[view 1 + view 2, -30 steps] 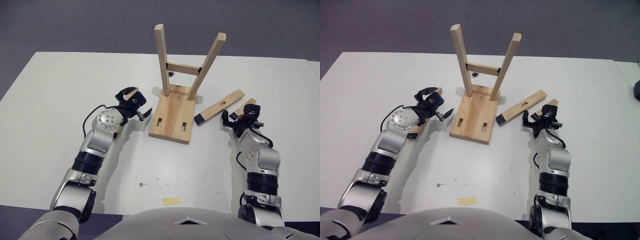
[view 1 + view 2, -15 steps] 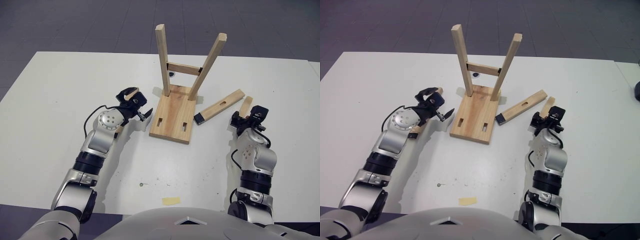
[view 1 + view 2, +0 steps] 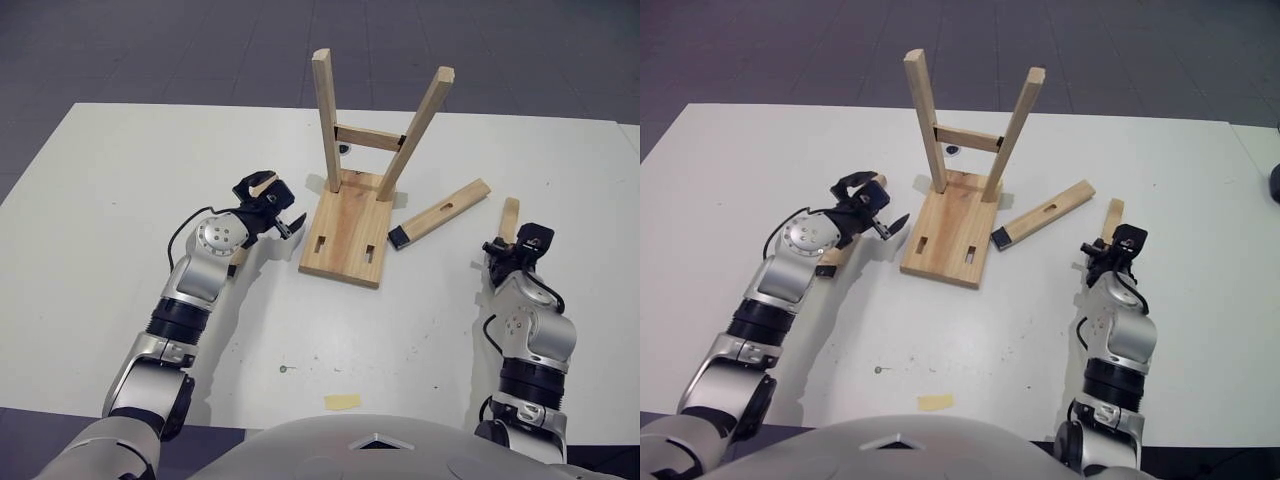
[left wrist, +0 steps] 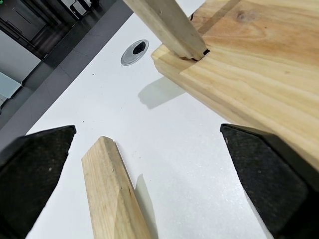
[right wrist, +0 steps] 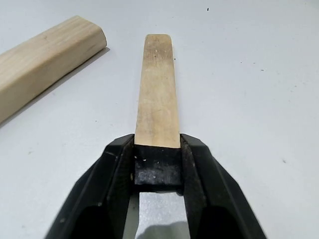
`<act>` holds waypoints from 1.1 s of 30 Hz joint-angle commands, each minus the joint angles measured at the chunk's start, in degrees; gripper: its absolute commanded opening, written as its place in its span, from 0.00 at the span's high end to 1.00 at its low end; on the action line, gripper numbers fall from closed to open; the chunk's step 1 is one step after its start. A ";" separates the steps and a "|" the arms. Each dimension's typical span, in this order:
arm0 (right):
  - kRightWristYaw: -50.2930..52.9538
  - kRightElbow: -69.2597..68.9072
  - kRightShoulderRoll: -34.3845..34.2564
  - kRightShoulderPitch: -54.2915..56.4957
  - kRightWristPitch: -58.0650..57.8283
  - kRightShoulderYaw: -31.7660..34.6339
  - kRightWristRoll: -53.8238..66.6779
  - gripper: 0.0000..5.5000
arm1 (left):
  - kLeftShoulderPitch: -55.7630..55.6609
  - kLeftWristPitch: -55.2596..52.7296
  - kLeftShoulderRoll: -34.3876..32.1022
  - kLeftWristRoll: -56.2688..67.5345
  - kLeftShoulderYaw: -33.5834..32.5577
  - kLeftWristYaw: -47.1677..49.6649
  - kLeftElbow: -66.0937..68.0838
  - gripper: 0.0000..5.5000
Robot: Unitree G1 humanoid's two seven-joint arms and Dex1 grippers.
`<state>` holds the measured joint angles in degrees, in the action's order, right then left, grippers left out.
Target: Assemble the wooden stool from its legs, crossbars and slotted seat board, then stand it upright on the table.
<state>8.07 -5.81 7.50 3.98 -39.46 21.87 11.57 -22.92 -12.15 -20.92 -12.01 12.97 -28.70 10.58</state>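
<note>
At frame right, the right hand [image 3: 515, 247] grips one end of the thin crossbar [image 5: 157, 89], probably so that the free end can enter a leg. The left hand [image 3: 275, 207] is wide over a loose leg [image 4: 112, 199], just beside the seat board [image 3: 345, 232] at centre, apparently ready to take it.

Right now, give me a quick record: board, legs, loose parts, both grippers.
seat board: flat on table, two near slots empty
fitted legs: two, upright in far end of board, joined by a crossbar
loose leg: lying right of the board
left gripper: open, left of board, over a wooden piece lying on table
right gripper: shut on thin slat, right of loose leg
</note>
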 commanded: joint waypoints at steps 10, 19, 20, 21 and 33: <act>0.76 0.27 0.83 1.86 9.21 -1.20 -3.34 0.76 | -7.96 -16.13 8.52 18.69 -18.92 9.06 -8.97 0.02; 0.24 -5.06 3.00 4.18 21.22 -2.68 -6.99 0.76 | -16.96 -23.36 6.46 27.16 -23.33 8.64 -13.67 0.02; -1.11 -6.95 4.42 4.87 23.67 -4.01 -8.27 0.76 | -18.32 -24.89 6.59 29.39 -23.79 7.92 -14.81 0.02; -2.22 -8.54 5.55 5.33 25.60 -5.18 -9.29 0.76 | -19.34 -26.35 6.75 31.56 -24.24 7.25 -15.71 0.02; -22.25 -20.48 10.83 15.33 37.11 -25.58 -9.78 0.76 | -25.39 -49.35 17.21 83.76 -36.41 16.11 -22.35 0.02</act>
<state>-11.73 -25.03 19.11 19.43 -2.51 -0.63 0.94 -47.22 -60.37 -4.48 67.75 -23.56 -15.86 -10.73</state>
